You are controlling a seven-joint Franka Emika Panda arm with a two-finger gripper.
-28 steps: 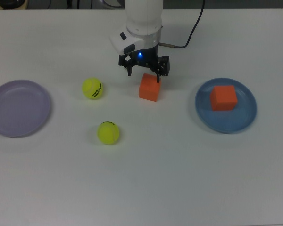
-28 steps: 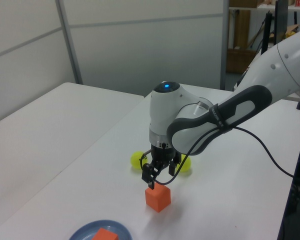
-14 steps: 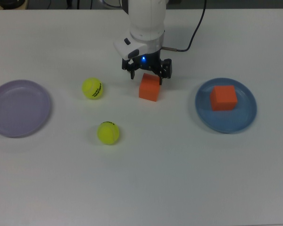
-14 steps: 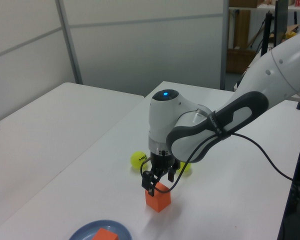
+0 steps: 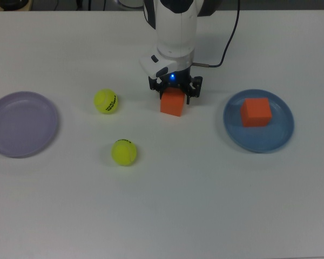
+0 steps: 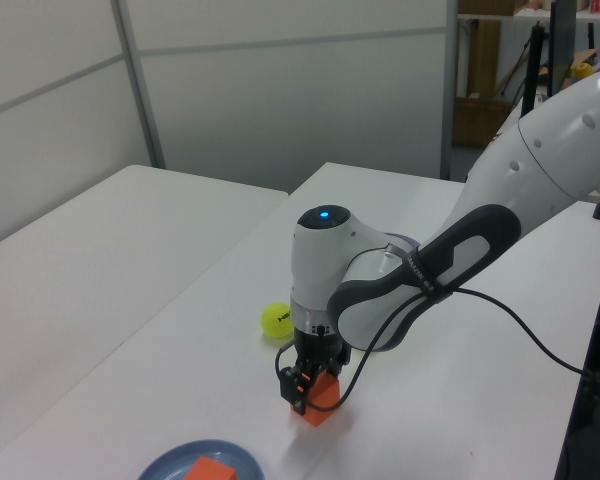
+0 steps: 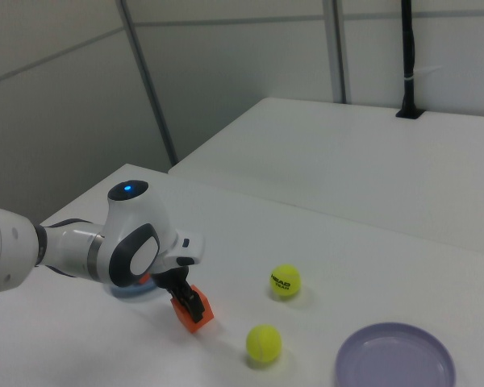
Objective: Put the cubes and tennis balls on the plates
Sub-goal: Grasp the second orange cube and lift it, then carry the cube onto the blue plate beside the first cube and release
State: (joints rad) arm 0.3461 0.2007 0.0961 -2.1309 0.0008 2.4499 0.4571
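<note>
**Two cubes, two balls, one plate filled**

One orange cube (image 5: 173,102) sits on the white desk (image 5: 205,205) near its middle, and the claw (image 5: 174,95) is down over it — its dark fingers (image 6: 297,384) stand spread on either side of the block, close beside its faces, though contact cannot be told. A blue light glows on the wrist above. The second cube (image 5: 255,112) rests on the blue plate (image 5: 283,135) at the top view's right, well apart from the arm.

Both tennis balls lie on the bare desk at the top view's left of the claw: one ball (image 5: 106,101) level with the flanked cube, the other ball (image 5: 124,152) nearer the lower edge. The lavender plate (image 5: 21,124) lies at the far left of the top view — nothing on it.
</note>
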